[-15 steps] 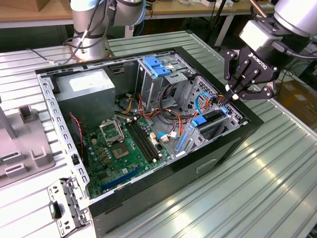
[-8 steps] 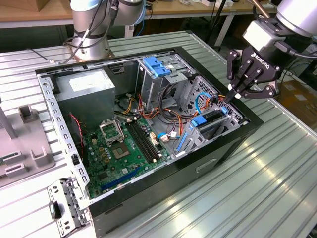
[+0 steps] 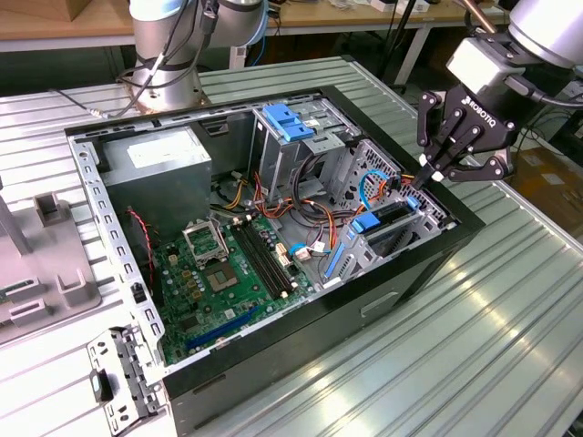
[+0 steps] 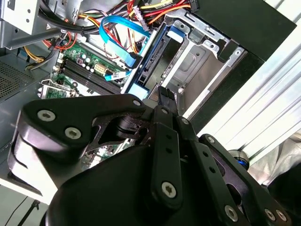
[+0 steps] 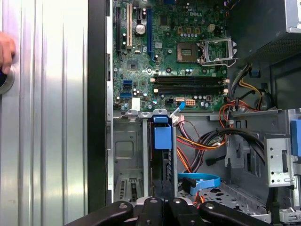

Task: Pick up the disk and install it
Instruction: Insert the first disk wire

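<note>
The disk (image 3: 393, 218) stands on edge in a slot of the drive cage (image 3: 383, 262), at the corner of the case (image 3: 364, 309) toward the exterior view's right. Dark slab, blue plastic rails, blue tab at its inner end. Both wrist views show it edge-on (image 5: 162, 162) (image 4: 153, 56).

The arm (image 3: 547, 32) slopes to the gripper from above and behind it, and the wrist (image 3: 483, 64) is angled so the gripper (image 3: 424, 177) points downward, slightly aslant. Its fingers (image 3: 427, 137) are drawn together, the tips meeting with no gap. In the second wrist view they lie pressed side by side.
</note>
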Robot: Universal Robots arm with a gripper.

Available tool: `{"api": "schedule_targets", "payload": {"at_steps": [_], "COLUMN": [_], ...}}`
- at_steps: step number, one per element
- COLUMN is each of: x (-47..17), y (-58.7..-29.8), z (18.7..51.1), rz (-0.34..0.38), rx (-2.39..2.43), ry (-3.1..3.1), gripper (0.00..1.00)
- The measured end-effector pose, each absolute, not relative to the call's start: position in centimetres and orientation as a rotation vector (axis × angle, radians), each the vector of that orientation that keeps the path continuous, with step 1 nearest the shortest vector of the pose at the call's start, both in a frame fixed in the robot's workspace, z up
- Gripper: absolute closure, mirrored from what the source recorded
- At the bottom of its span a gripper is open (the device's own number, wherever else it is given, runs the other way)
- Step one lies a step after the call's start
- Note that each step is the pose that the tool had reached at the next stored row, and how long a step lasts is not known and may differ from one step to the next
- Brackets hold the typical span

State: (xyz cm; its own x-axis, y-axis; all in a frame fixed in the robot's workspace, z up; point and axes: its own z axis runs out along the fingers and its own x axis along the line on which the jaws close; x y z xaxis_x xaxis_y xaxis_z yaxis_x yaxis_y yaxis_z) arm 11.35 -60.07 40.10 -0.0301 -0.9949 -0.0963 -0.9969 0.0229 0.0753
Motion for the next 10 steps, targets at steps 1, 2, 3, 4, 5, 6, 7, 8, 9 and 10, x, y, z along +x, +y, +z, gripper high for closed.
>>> {"api": "schedule_targets", "payload": {"at_steps": [1, 2, 3, 4, 5, 6, 7, 8, 9, 10], "x": [11.35, 11.35, 11.36, 11.36, 11.35, 11.35, 11.36, 11.36, 11.35, 11.35], "y": [-60.08, -60.08, -60.08, -60.08, -60.08, -60.08, -60.08, -60.08, -60.08, -60.08], "z": [40.10, 40.10, 40.10, 40.08, 40.07, 40.07, 40.06, 40.06, 40.06, 40.06], "rz": [0.190, 0.190, 0.188, 0.177, 0.158, 0.139, 0.138, 0.137, 0.137, 0.136], "rx": [-2.176, -2.176, -2.176, -2.172, -2.165, -2.158, -2.158, -2.158, -2.157, -2.157], "ry": [2.235, 2.235, 2.234, 2.229, 2.220, 2.211, 2.211, 2.210, 2.210, 2.210], "gripper": [0.89, 0.89, 0.89, 0.89, 0.89, 0.89, 0.89, 0.89, 0.89, 0.89]}}
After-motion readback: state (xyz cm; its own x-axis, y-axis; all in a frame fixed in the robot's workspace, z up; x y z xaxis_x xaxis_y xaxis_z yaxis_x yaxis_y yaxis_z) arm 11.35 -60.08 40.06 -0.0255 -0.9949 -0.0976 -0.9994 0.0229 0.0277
